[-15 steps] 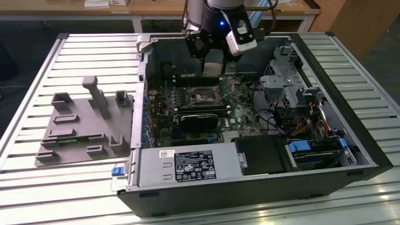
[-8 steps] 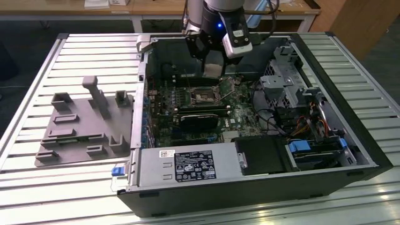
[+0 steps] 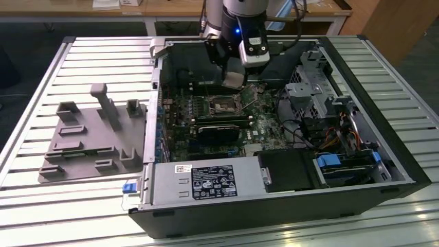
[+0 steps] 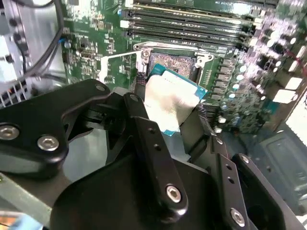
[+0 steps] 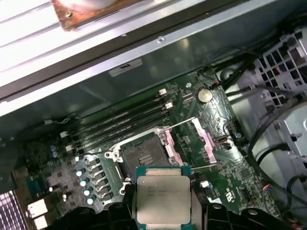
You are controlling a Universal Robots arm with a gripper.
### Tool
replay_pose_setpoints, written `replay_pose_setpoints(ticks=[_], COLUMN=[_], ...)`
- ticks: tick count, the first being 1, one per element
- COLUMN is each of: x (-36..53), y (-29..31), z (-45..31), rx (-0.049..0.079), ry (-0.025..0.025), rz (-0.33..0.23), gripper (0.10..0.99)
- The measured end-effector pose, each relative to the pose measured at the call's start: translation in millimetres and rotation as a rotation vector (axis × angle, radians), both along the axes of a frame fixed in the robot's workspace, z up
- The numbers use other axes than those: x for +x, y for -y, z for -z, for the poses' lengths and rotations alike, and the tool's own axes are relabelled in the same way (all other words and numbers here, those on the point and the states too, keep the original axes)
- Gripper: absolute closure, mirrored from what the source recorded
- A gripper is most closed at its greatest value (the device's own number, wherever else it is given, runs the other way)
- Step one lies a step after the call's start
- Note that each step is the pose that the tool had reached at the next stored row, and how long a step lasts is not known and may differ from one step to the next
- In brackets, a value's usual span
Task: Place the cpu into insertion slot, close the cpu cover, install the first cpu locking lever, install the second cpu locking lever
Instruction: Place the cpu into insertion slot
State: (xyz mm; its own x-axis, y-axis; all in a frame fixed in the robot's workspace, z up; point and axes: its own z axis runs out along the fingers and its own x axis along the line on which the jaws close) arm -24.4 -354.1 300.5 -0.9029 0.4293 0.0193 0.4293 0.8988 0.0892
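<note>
My gripper [image 5: 163,203] is shut on the cpu [image 5: 163,195], a flat silver-topped square chip with a green edge, gripped by two opposite sides. In the second wrist view the cpu [image 4: 169,101] hangs tilted just above and beside the insertion slot [image 4: 173,62]. The insertion slot [image 5: 141,155] is a dark square socket with a metal rim on the green board, and nothing lies in it. The cpu cover [image 5: 205,140] stands swung open beside the socket, thin lever rods along it. In the exterior view the gripper [image 3: 235,80] hovers over the socket [image 3: 223,106] inside the open computer case.
Memory slots [image 5: 120,122] run along the socket's far side. A black card [image 3: 219,131] lies close below the socket. Cables and drive cages [image 3: 322,103] crowd the exterior view's right. A grey fixture plate [image 3: 89,134] sits on the slatted table at the exterior view's left.
</note>
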Motion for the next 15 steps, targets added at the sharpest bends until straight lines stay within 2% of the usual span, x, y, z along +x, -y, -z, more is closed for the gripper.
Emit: replay_pose_setpoints(ticks=[15], x=[0.0], y=[0.0], z=[10.7], rx=[0.0], ry=[0.0], rz=[0.273], gripper=[0.549])
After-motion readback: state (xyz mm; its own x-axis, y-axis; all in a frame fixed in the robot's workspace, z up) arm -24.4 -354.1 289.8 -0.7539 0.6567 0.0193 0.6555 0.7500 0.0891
